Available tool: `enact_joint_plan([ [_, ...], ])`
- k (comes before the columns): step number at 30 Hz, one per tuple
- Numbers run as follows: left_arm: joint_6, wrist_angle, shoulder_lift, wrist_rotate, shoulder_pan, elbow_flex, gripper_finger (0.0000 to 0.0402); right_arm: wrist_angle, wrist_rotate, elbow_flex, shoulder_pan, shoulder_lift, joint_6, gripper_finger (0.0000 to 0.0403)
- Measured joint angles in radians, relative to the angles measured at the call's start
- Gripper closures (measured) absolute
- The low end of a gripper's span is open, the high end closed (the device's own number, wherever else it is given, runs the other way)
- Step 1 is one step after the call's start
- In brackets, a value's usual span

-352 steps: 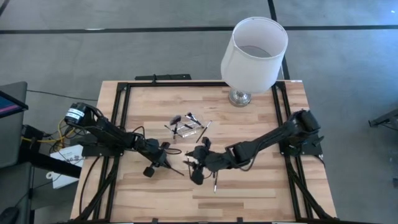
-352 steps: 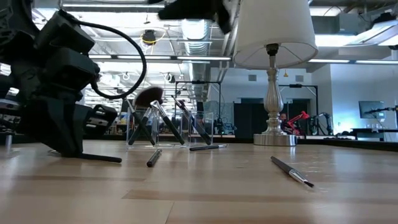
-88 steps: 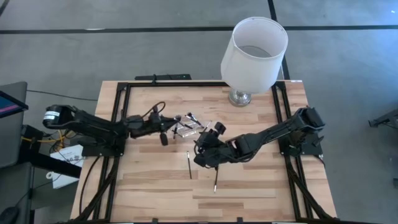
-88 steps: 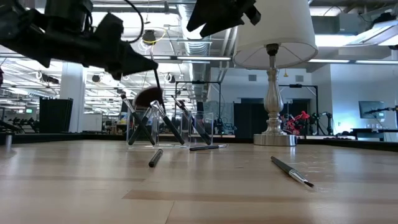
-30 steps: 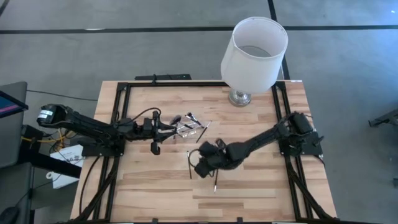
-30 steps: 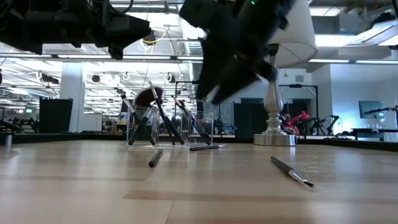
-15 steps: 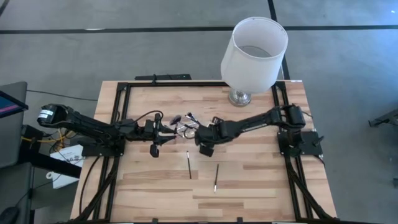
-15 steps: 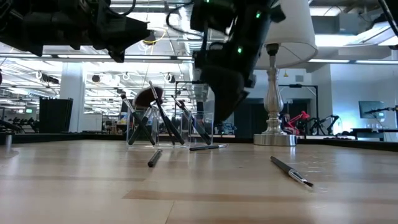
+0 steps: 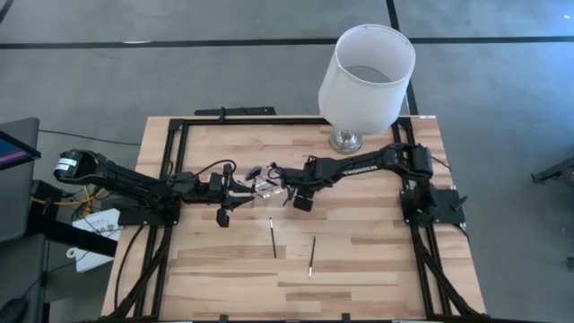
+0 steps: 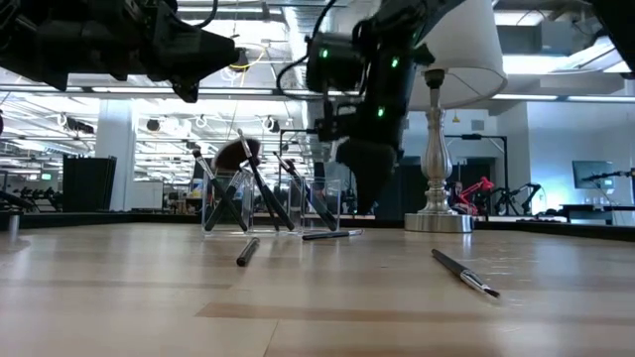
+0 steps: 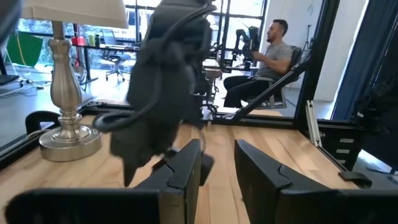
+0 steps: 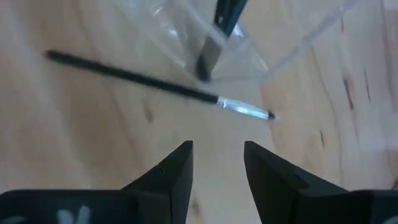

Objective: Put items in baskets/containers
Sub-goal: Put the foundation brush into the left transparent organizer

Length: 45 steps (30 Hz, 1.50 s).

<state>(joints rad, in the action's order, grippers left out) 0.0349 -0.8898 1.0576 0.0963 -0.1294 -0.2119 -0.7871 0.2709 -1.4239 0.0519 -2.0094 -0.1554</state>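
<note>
Your wooden desk (image 9: 359, 260) carries a lamp (image 9: 366, 76) with a white shade at its far edge, right of centre. Your right arm reaches in from the right side toward the desk's middle, and your right gripper (image 9: 303, 198) hangs above the desk just beside the clear container (image 9: 269, 184). In the right wrist view its two fingers (image 12: 174, 177) stand apart with nothing between them, pointing down at a brush (image 12: 155, 84) lying flat on the wood right next to the container's clear wall. Your left arm comes in from the left, and your left gripper (image 9: 224, 202) hovers just left of the container; its fingers (image 11: 186, 168) also stand apart and hold nothing.

The container stands near the desk's middle, and in the low view several brushes (image 10: 260, 193) lean crossed inside it, one with a fluffy dark head (image 10: 236, 154). Two more brushes lie loose on the near half of the desk: one (image 9: 273, 237) just in front of the container, another (image 9: 311, 256) a little to its right
</note>
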Motion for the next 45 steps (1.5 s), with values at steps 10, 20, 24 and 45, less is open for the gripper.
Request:
enact_joint_plan([
  [10, -0.002, 0.008, -0.002, -0.002, -0.021, 0.002, 0.0306, 0.048, 0.034, -0.001, 0.025, -0.039, 0.172, 0.0302],
  [20, -0.004, 0.011, -0.004, 0.0, -0.021, 0.006, 0.0306, 0.052, -0.036, -0.001, 0.07, -0.061, 0.253, 0.0256],
  [24, -0.004, 0.011, -0.004, 0.0, -0.021, 0.006, 0.0306, 0.078, -0.047, -0.001, 0.075, -0.061, 0.345, 0.0235],
  [45, -0.023, 0.011, -0.004, 0.0, -0.02, 0.006, 0.0306, 0.073, -0.27, 0.0, 0.12, -0.052, 0.512, 0.0218],
])
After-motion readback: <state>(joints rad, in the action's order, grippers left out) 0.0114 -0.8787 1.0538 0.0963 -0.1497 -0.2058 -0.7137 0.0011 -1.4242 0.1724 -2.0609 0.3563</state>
